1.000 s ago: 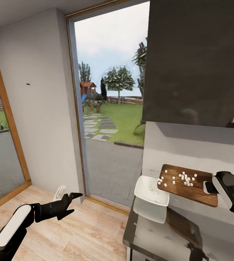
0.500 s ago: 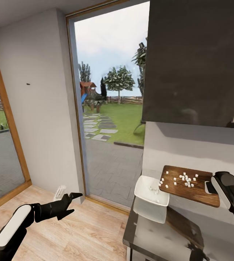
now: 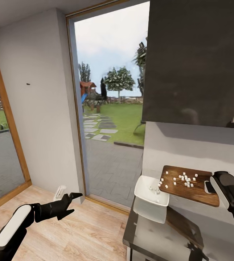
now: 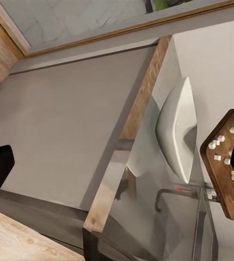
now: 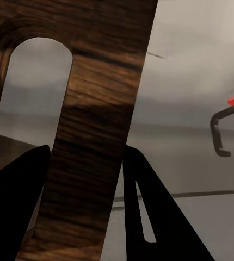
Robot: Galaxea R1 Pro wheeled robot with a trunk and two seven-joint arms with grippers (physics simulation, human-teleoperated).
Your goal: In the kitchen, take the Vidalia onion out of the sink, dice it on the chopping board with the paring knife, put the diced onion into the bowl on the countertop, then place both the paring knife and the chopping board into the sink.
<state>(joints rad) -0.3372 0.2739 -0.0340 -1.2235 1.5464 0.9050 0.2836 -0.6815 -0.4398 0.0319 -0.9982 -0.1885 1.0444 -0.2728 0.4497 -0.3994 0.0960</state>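
Item: chopping board [image 3: 188, 185], dark wood, lifted off the table [image 3: 149, 232] and tilted toward the bowl [image 3: 151, 191].
Holder: right pincer [image 5: 84, 179], fingers pinching the board at its handle-slot end.
Load: diced onion [image 3: 184, 178], most cubes on the board, a few already in the bowl.
Left pincer [image 3: 71, 198]: low over the wooden floor, away from the table, tips wide apart, carrying nothing.
Tap with red knob [image 5: 226, 125]: seen beyond the board.
Progress: dicing done; tipping under way. Outstanding: 2 items, knife and board, into the sink.
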